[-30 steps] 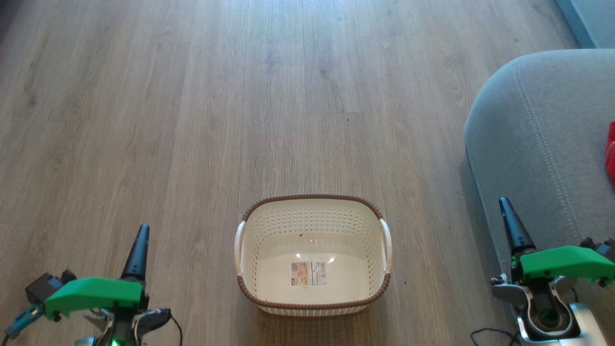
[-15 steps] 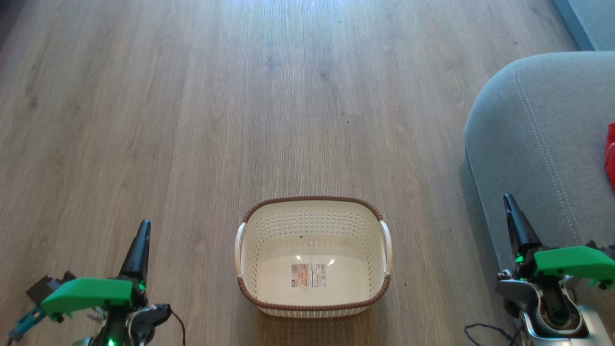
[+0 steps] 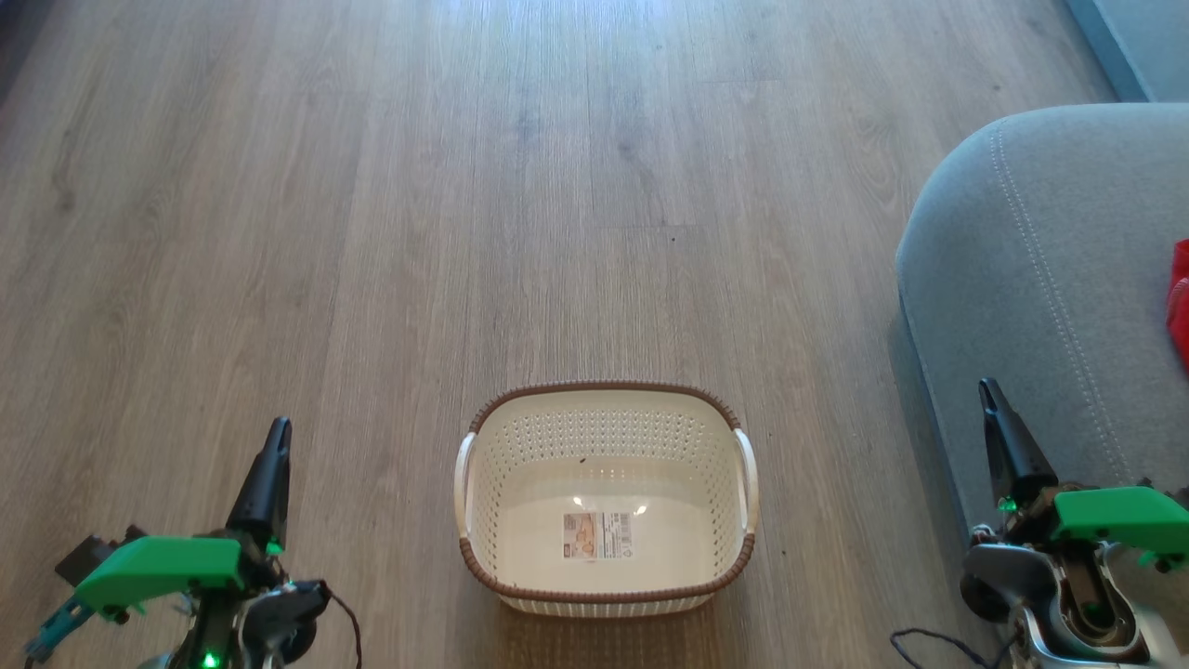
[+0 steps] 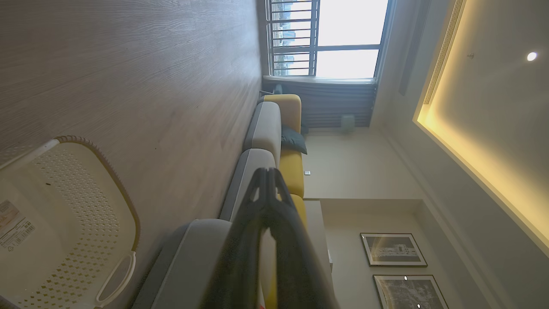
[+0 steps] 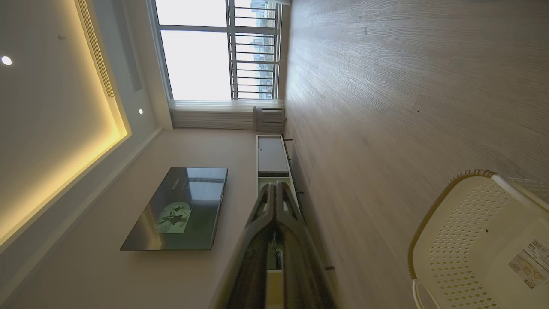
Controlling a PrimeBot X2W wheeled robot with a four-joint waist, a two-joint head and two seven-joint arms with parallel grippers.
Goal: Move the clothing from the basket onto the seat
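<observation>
The cream perforated basket (image 3: pixel 483 567) with its brown rim stands on the wooden floor, low in the head view's middle, holding nothing but a label on its bottom. It also shows in the left wrist view (image 4: pixel 81 189) and the right wrist view (image 5: pixel 459 223). The grey seat (image 3: pixel 1031 269) fills the right side, and a bit of red clothing (image 3: pixel 1180 302) lies on it at the frame's edge. My left gripper (image 3: pixel 277 429) is shut, left of the basket, fingertips together (image 4: pixel 266 171). My right gripper (image 3: pixel 986 388) is shut beside the seat's front edge, tips touching (image 5: pixel 274 185).
Wooden floor (image 3: pixel 520 204) stretches ahead of the basket. A long sofa with grey and yellow cushions (image 4: pixel 274 124) runs toward a window. On the opposite wall hang a television (image 5: pixel 180 210) and a low cabinet (image 5: pixel 271 156). A dark cable (image 3: pixel 929 646) lies near my right arm.
Both arms have barely moved in the head view, the right one drifting a little right. The basket and seat stay where they were; both grippers stay shut.
</observation>
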